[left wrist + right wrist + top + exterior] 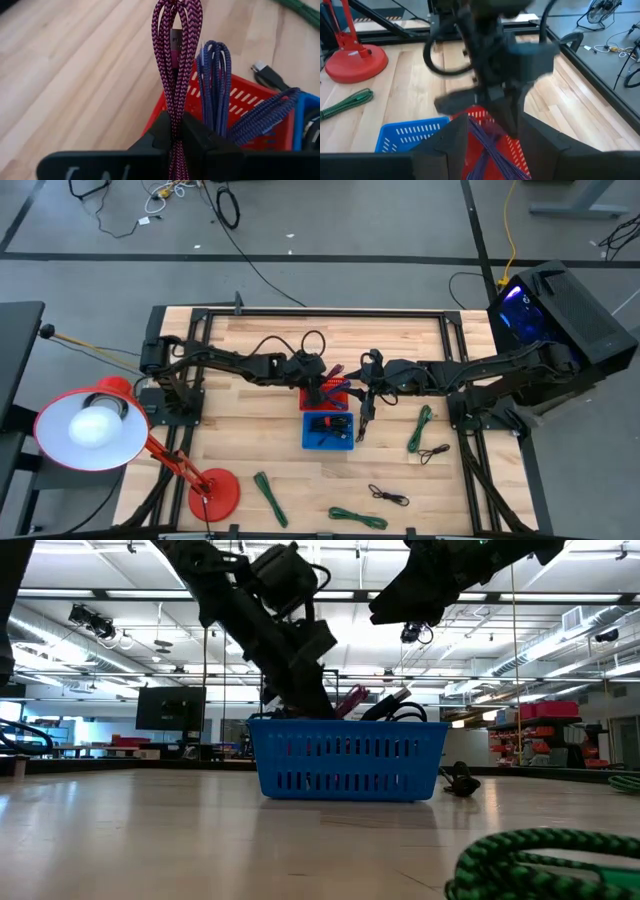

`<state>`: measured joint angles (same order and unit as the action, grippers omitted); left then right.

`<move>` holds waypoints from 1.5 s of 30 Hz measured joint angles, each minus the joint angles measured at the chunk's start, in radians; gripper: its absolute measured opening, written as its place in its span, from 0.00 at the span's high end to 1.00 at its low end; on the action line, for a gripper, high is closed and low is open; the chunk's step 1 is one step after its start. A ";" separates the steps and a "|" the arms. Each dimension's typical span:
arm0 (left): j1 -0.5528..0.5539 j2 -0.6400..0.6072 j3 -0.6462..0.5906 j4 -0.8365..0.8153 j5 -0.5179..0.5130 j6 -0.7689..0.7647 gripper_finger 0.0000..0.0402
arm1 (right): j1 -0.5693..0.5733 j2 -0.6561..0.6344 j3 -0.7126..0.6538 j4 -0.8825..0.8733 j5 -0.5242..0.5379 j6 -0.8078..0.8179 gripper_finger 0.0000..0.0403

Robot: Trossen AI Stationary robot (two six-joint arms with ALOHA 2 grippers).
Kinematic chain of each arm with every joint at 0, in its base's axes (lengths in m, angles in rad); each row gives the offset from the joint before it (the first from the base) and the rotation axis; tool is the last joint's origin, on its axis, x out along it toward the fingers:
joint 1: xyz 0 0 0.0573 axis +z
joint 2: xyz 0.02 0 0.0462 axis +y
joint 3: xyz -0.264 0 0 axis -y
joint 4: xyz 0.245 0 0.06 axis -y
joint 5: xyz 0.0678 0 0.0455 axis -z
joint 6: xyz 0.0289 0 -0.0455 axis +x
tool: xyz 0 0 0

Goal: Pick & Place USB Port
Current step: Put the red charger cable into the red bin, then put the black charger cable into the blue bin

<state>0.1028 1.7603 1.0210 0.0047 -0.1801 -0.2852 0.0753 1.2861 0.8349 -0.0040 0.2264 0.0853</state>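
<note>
My left gripper (320, 385) is over the red basket (338, 404) at the table's middle, shut on a magenta braided cable bundle (175, 50). A blue-purple braided bundle (215, 75) stands in the red basket (240, 97) next to it. The blue basket (328, 432) holding black cables sits just on the near side of the red one. My right gripper (366, 392) is open and raised at the red basket's right side. In its wrist view the blue-purple strands (487, 145) show below the gap between its fingers (492, 140). My left gripper (175, 130) pinches the folded magenta bundle between its two fingers, several strands together, at a stretch (175, 117) back from its looped end (176, 10). The fingers come from above, slanting down, along the bundle. Whether the loops rest in the basket, I cannot tell.
A black USB cable (362, 422) lies on the table right of the blue basket (345, 755). Green bundles (420, 428) (268, 498) (357, 517) and black cables (388, 496) (433, 452) are scattered on the near half. A red desk lamp (90, 430) stands at near left.
</note>
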 joint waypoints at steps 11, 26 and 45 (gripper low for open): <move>0.001 0.046 0.000 0.036 0.027 -0.019 0.80 | 0.000 0.000 0.000 -0.008 0.000 -0.008 0.57; 0.012 -0.055 0.000 0.119 0.027 0.091 0.54 | 0.000 0.000 0.000 -0.027 0.001 -0.021 0.57; -0.160 -0.276 0.000 -0.300 -0.015 0.135 0.55 | 0.233 0.000 0.000 -0.688 -0.132 0.607 0.57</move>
<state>-0.0568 1.4845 1.0210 -0.2954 -0.1951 -0.1500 0.3087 1.2861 0.8349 -0.6918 0.0948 0.6921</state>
